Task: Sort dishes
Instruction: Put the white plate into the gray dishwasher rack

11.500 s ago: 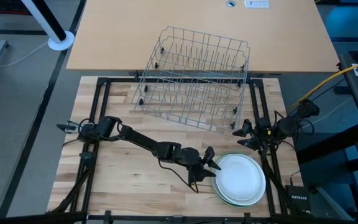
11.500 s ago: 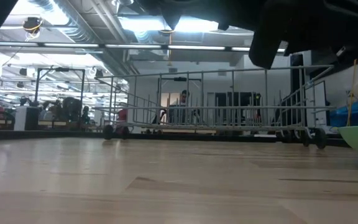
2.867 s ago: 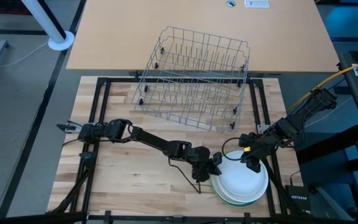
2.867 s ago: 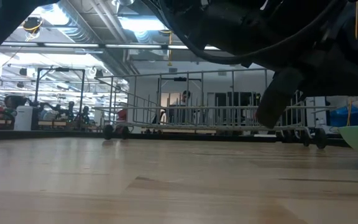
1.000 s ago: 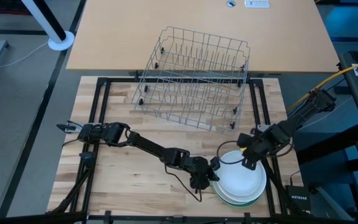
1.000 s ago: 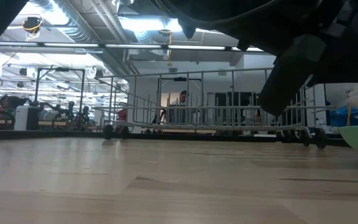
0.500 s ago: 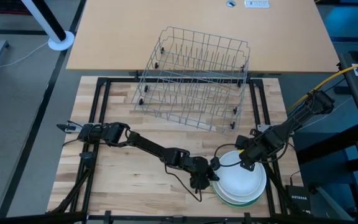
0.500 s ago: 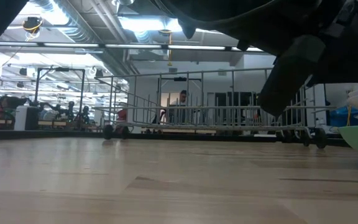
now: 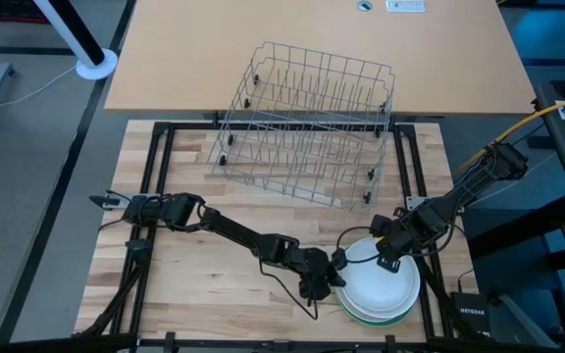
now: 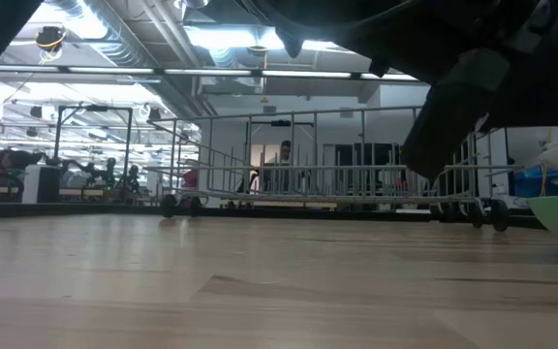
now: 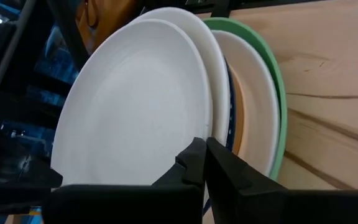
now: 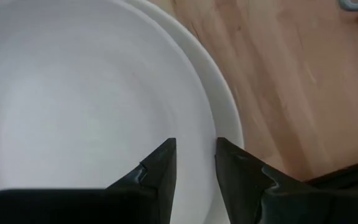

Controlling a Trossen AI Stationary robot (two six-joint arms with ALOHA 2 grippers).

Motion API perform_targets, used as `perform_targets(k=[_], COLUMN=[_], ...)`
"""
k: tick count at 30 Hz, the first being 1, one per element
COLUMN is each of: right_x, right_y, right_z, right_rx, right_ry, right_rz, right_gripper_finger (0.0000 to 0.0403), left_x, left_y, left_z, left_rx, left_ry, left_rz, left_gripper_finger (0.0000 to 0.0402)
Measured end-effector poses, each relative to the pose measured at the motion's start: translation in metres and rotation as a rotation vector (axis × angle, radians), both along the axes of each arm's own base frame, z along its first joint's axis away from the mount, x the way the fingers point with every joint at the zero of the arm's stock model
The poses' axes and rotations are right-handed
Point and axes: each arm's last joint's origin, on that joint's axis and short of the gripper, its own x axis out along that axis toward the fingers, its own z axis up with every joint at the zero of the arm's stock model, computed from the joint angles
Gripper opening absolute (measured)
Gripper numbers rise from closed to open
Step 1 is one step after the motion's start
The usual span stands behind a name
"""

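Stack of dishes (image 9: 381, 289) at the surface's near right corner. Right claw (image 9: 379, 257), now lowered from a second ago, straddles the top white plate's (image 12: 86, 112) rim; left claw (image 9: 337, 277), closed, props it for lifting.

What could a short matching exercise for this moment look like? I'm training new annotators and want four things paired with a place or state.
Column A:
1. left gripper
2. right gripper
3. wire rack
4. green plate

Column B:
a. empty, at the table's far side
b. shut, at the stack's left edge
c. at the bottom of the stack
d. fingers astride the top white plate's rim

Pairs: 1-b, 2-d, 3-a, 4-c
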Motion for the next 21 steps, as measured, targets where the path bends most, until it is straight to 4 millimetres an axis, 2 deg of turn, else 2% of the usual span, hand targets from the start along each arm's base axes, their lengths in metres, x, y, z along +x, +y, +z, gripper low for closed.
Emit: perform_targets(k=[12, 21], right_x=[0.002, 0.014], right_y=[0.002, 0.011], right_z=[0.0, 0.005], right_rx=[0.038, 0.134], right_ry=[-0.016, -0.142], right_rz=[-0.02, -0.014], right_gripper_finger=[0.0112, 0.0112], left_x=[0.0, 0.001], left_y=[0.0, 0.003], left_z=[0.001, 0.001], left_rx=[-0.002, 0.007], left_ry=[-0.001, -0.001], left_rz=[-0.003, 0.019], left_gripper_finger=[0.0, 0.0001])
